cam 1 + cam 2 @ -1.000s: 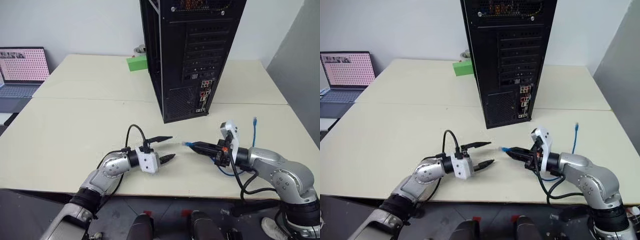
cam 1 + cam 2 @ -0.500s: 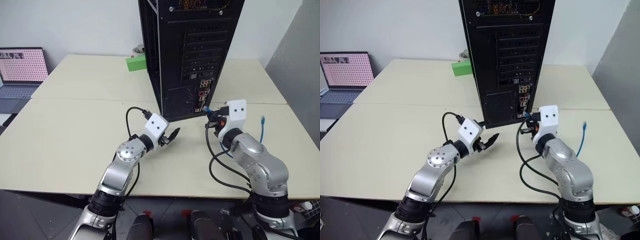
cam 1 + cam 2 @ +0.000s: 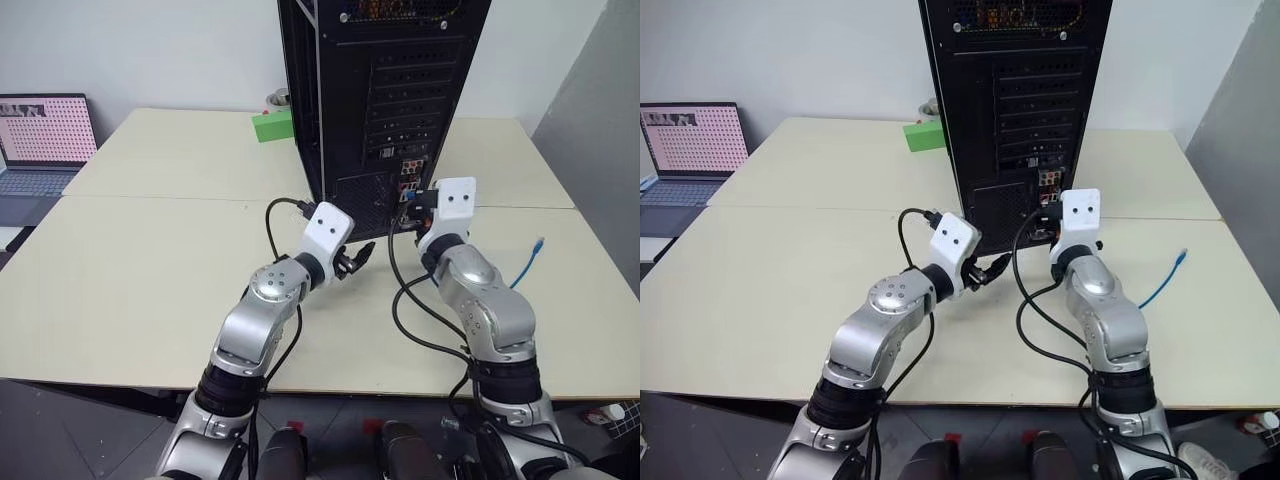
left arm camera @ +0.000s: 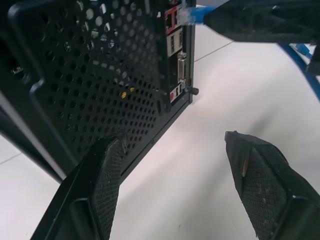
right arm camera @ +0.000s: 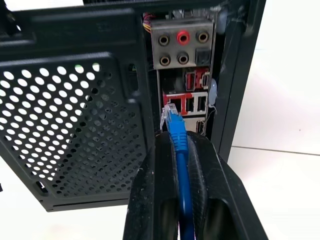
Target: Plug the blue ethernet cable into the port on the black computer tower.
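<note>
Since a second ago both arms have swung up from the table to the black computer tower (image 3: 385,100): right gripper (image 5: 176,142), clamped on the blue ethernet cable (image 5: 176,131), now holds its plug just before the port (image 5: 172,102) cluster. Left gripper (image 4: 175,172), jaws apart and empty, hovers beside the tower's mesh vent (image 4: 100,75). Green box (image 3: 272,126) and laptop (image 3: 45,140) sit well clear; nothing blocks the sockets

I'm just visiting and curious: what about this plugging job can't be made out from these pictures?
- Whether the blue ethernet cable plug touches the port: the plug covers the spot in the right wrist view.
- Right gripper in the eye views: its white wrist block hides it.
- Laptop: cut by the picture edge.
</note>
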